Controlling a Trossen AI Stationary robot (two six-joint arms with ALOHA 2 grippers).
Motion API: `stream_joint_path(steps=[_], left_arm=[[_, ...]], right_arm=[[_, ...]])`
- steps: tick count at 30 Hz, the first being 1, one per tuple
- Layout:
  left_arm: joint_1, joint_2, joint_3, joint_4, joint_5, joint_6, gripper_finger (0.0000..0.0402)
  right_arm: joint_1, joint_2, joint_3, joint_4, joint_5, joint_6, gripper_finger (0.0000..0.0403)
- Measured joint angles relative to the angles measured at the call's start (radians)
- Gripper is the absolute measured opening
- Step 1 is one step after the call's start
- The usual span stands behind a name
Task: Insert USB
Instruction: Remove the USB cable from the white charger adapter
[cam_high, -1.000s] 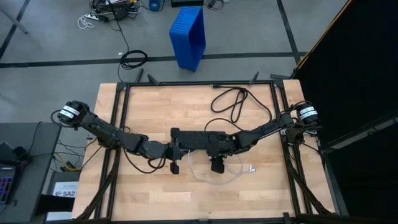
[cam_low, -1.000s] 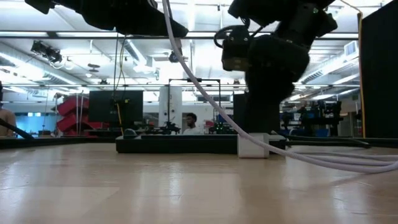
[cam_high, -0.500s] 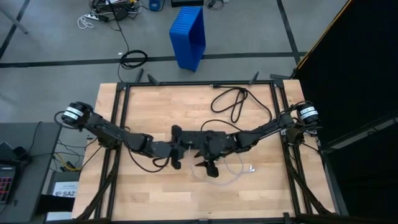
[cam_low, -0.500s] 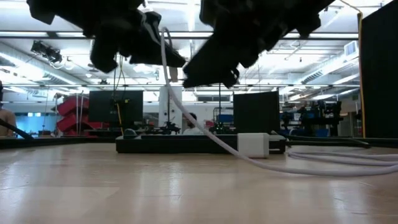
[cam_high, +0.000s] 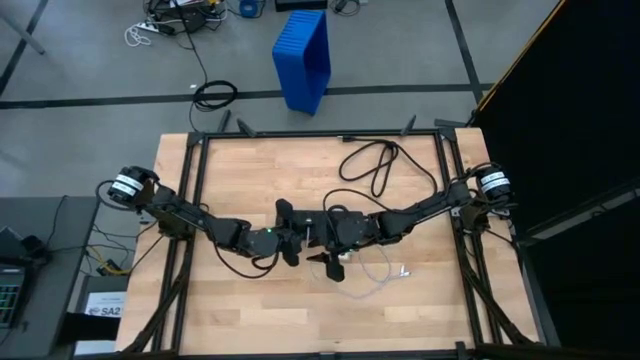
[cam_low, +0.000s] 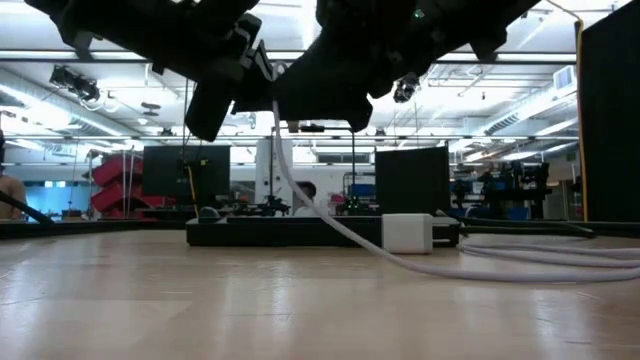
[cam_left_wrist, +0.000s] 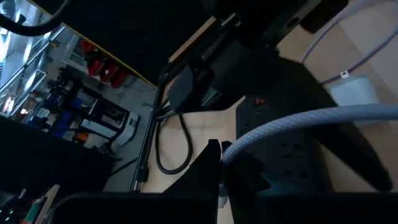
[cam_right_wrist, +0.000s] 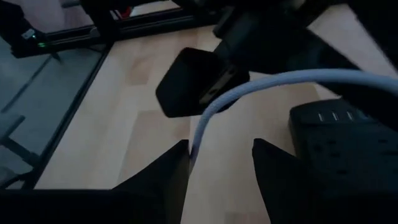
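Observation:
The USB cable (cam_low: 330, 215) is thin and white. It rises from the table to my left gripper (cam_low: 225, 85), which is shut on it above the table's middle (cam_high: 292, 250). Its slack loop (cam_high: 375, 275) lies on the wood, with a small plug end (cam_high: 405, 270). My right gripper (cam_high: 328, 265) hovers open close beside the left one. In the right wrist view the cable (cam_right_wrist: 261, 84) runs down between its fingers (cam_right_wrist: 217, 162); whether it touches them I cannot tell. The black power strip (cam_high: 305, 222) lies flat just beyond both grippers. My left gripper pinches the cable at its raised end (cam_left_wrist: 231, 148) between its two fingers. From there the cable (cam_left_wrist: 298, 121) curves away and slopes down to the table (cam_low: 400, 255), held up at this end only and hanging in a loose curve.
A white block (cam_low: 405, 232) sits on the table against the power strip (cam_low: 280, 232). A thick black cord (cam_high: 375, 165) loops across the far right of the table. Black frame rails (cam_high: 195, 200) run along the edges. Bare wood (cam_high: 240, 300) lies toward the near edge.
My right gripper has risen off the white block, tipped from pointing down to slanting, and moved toward the table's left, close to my left gripper. My left gripper has shifted toward the table's right with the cable's raised end. The block and the loop have stayed put.

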Motion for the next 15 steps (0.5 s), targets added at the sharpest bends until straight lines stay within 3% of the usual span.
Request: stream_joint_path(steps=[6, 13, 15], left_arm=[[0.000, 0.000, 0.000, 0.000, -0.003, 0.000, 0.0000], [0.000, 0.000, 0.000, 0.000, -0.003, -0.001, 0.0000], [0.000, 0.000, 0.000, -0.001, -0.002, -0.003, 0.0000]], right_arm=[[-0.001, 0.000, 0.000, 0.022, 0.021, -0.008, 0.0123], [0.000, 0.001, 0.000, 0.012, 0.028, -0.066, 0.0014], [0.000, 0.001, 0.000, 0.012, 0.027, -0.076, 0.0008]])
